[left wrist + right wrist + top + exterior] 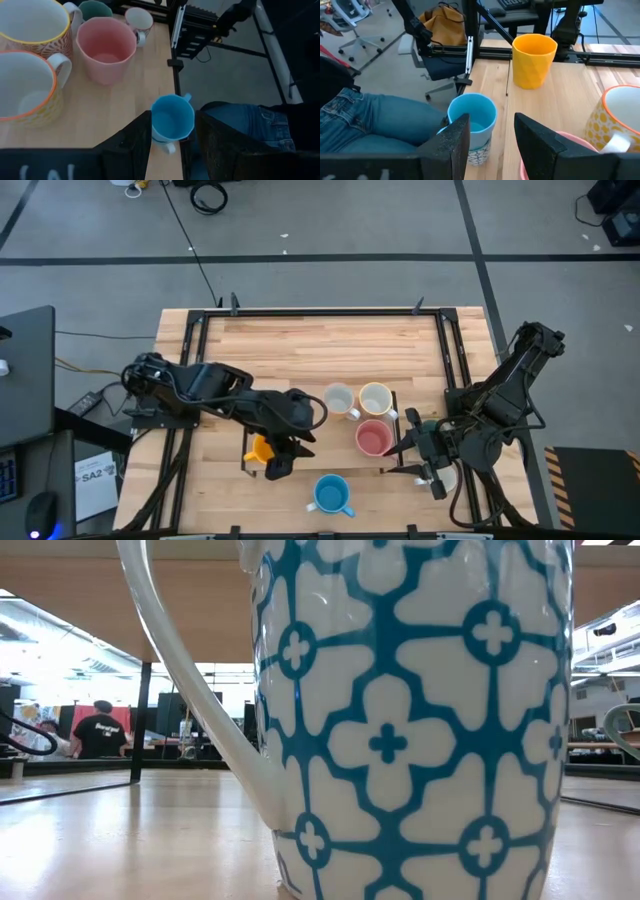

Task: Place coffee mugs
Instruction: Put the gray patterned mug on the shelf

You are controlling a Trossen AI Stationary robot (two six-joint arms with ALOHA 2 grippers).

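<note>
While three ceramic mugs sit grouped near the middle of the pale wooden table (300,345), a round blue mug, stacked in a white patterned one (331,494), stands upright close to the table's near edge, its handle pointing toward the right side. Up the table from it, a pink mug (374,437) stands upright, touching or nearly touching a white mug with a yellow-orange rim (375,399); just beside that one on the left is another white mug (339,399), its handle turned toward its neighbour. A yellow-orange mug (261,450) stands to the left of the blue one, partly covered by the left tool (280,463), which hangs over the table with its dark fingers (131,145) apart and nothing between them. The right tool (420,460) hangs to the right of the pink mug, its fingers (451,142) likewise apart and empty. What looks like a dark green mug (95,9) shows beyond the pink one in the left wrist view, though only part of it is visible. Just off the near edge, a person's legs in blue jeans (380,122) are visible.
</note>
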